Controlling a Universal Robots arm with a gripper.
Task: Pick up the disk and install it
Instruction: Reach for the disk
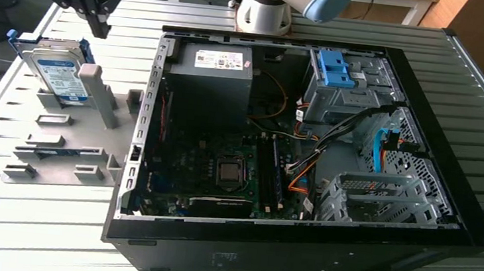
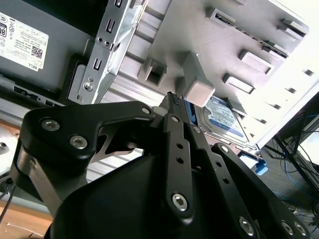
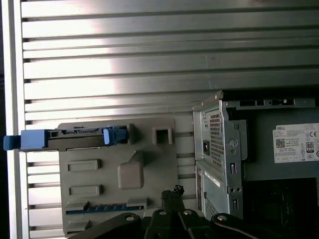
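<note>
Gripper (image 1: 101, 27) closed, fingers pressed together, holding nothing; it hangs near the upright disk (image 1: 59, 73).

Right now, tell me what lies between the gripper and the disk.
In the second wrist view, a gray post stands between the gripper and the disk.

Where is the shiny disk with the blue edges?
In the exterior view, the disk stands on the grey holder plate at the exterior view's left, beside the open computer case.

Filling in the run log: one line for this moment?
hand: shut, empty, over grey fixture | disk: upright in fixture, not gripped
</note>
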